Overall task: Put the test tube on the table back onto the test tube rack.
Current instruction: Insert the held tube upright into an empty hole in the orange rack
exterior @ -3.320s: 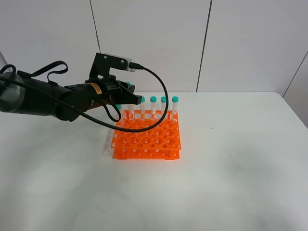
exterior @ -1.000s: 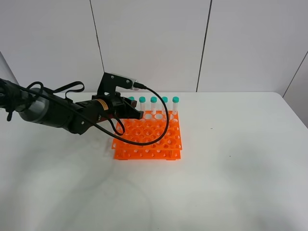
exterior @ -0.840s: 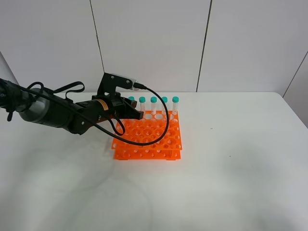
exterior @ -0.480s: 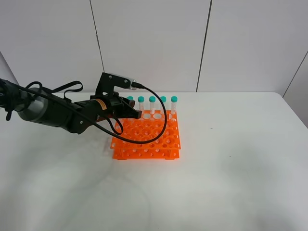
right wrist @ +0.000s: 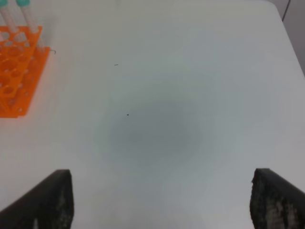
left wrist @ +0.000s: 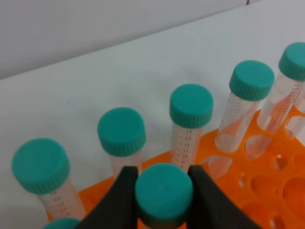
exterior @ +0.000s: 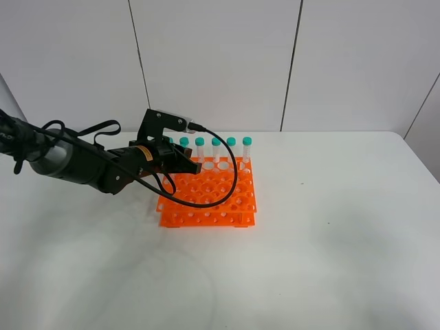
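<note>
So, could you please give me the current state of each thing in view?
left gripper: jaws shut on the test tube's cap
test tube: held upright over the rack
test tube rack: flat on the table, most holes empty
racked tubes: upright, capped
right gripper: jaws open, empty

My counter (exterior: 330, 234) is a plain white matte top with a rounded far corner on my right, set against pale wall panels. Only one thing stands directly on it: the orange test tube rack (exterior: 206, 206), left of the middle and toward the far edge, its grid of round holes facing up. A few tiny dark specks (right wrist: 127, 114) dot the bare surface right of the rack.
</note>
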`<state>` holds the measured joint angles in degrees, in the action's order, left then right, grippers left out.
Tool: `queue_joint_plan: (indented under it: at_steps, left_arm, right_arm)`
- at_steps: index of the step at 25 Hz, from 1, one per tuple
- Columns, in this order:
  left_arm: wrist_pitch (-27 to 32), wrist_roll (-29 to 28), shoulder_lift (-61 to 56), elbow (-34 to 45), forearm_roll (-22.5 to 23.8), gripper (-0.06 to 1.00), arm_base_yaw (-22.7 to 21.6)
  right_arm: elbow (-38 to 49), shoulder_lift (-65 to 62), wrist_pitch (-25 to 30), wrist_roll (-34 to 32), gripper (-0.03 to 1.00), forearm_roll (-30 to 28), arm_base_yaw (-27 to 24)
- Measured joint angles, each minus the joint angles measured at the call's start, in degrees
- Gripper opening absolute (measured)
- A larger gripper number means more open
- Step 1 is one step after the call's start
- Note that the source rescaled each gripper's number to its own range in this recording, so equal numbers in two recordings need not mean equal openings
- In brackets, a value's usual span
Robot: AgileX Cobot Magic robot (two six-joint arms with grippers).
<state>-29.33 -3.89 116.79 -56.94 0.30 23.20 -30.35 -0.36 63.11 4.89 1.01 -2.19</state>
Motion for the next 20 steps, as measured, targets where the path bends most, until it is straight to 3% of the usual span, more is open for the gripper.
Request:
queue_joint_plan:
  at_steps: [20]
  left_arm:
    - [-0.58,0.00,1.02,0.00,0.23,0.03,-0.13]
  right_arm:
    - [0.00,0.00,0.00,0.00,0.77,0.01,0.00]
